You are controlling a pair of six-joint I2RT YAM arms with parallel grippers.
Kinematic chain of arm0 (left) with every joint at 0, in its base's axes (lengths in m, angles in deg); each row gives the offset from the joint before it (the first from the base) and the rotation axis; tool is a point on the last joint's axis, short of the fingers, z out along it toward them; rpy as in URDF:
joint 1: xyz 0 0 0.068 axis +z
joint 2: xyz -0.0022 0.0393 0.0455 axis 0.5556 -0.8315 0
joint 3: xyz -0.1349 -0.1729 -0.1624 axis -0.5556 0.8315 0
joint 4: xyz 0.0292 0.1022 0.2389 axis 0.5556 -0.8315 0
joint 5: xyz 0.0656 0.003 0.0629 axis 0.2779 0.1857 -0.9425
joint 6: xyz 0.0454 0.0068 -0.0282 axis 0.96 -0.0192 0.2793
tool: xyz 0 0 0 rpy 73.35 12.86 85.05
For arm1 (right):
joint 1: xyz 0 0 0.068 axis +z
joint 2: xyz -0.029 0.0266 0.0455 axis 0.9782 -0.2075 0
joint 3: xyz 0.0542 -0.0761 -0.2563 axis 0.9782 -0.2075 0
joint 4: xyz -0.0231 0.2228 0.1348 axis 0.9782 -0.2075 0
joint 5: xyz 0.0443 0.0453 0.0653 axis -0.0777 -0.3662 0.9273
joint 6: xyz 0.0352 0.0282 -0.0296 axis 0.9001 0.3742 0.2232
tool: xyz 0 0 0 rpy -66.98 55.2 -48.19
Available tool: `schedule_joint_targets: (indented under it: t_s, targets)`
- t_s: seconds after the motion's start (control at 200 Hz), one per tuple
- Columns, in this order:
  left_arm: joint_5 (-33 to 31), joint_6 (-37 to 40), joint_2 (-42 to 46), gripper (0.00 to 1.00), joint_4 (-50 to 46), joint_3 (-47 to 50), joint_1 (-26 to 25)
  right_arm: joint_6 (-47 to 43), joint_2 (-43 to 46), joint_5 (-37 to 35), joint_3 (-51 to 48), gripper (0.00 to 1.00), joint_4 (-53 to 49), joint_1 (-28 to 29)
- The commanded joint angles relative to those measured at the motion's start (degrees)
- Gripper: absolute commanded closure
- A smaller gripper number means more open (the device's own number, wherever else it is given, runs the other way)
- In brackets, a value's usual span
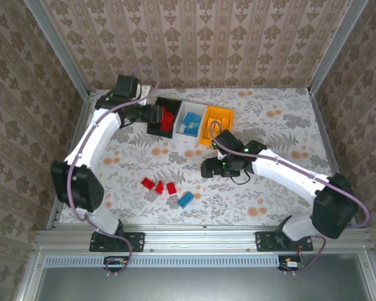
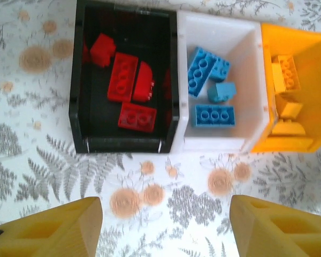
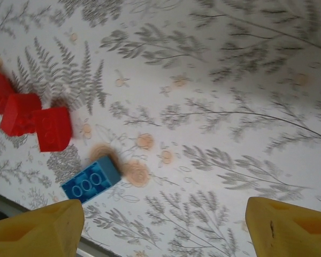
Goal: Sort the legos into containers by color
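Both jaws apart, empty, left gripper (image 2: 166,217) beside black bin (image 2: 76,107), right gripper (image 3: 163,219) over table (image 3: 241,96)

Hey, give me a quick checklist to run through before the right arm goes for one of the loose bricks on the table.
1. Right tool open and empty: ok.
2. Left tool open and empty: ok.
3. Blue brick lies apart from the red bricks: ok.
4. Right tool centred over a brick: not ok, the bricks sit off to the side in its wrist view.
5. Black bin holds red, white bin blue, orange bin orange: ok.
6. Table sorted: not ok, loose bricks remain.
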Motion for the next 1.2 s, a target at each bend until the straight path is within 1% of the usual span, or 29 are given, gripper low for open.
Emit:
schedule_joint_targets:
  t_s: [0.0, 0.13, 0.2, 0.265, 0.335, 0.425, 0.655, 0.8, 1.045, 1.195]
  targets:
    - [0.04, -2.84, 7.85, 0.34, 1.26, 8.90, 0.48, -3.24, -4.82, 0.47, 4.84, 0.18, -4.80, 3.72]
    - [1.35, -5.06, 16.31, 0.33, 1.89, 20.43, 0.46, -4.68, -11.16, 0.20, 9.48, 0.14, -7.03, 8.56]
    - [0.70, -5.84, 20.48, 0.32, 2.16, 25.82, 0.66, -5.72, -14.64, -0.15, 11.82, 0.12, -8.13, 11.32]
    - [0.65, -6.43, 23.61, 0.31, 2.23, 29.15, 1.14, -6.55, -17.72, -0.62, 13.98, 0.11, -9.07, 13.70]
    - [0.76, -6.61, 25.77, 0.30, 1.74, 31.07, 1.62, -7.52, -20.77, -1.14, 16.33, 0.06, -10.21, 15.96]
    - [1.06, -6.21, 27.65, 0.29, 1.12, 32.04, 2.69, -8.86, -24.02, -2.26, 19.14, 0.00, -11.71, 18.21]
    - [2.86, -5.25, 28.35, 0.27, 0.63, 31.90, 5.45, -12.95, -29.69, -6.74, 24.05, 0.00, -15.90, 20.29]
    - [3.24, -4.97, 28.43, 0.27, 0.63, 32.20, 6.42, -14.08, -31.98, -8.26, 25.14, 0.00, -16.68, 20.49]
    - [3.92, -4.70, 28.17, 0.27, 0.98, 32.49, 7.63, -14.28, -34.25, -10.15, 25.55, 0.03, -15.93, 20.50]
    - [4.32, -4.61, 27.91, 0.27, 1.00, 32.58, 8.09, -13.61, -35.89, -10.59, 26.21, 0.11, -14.69, 20.50]
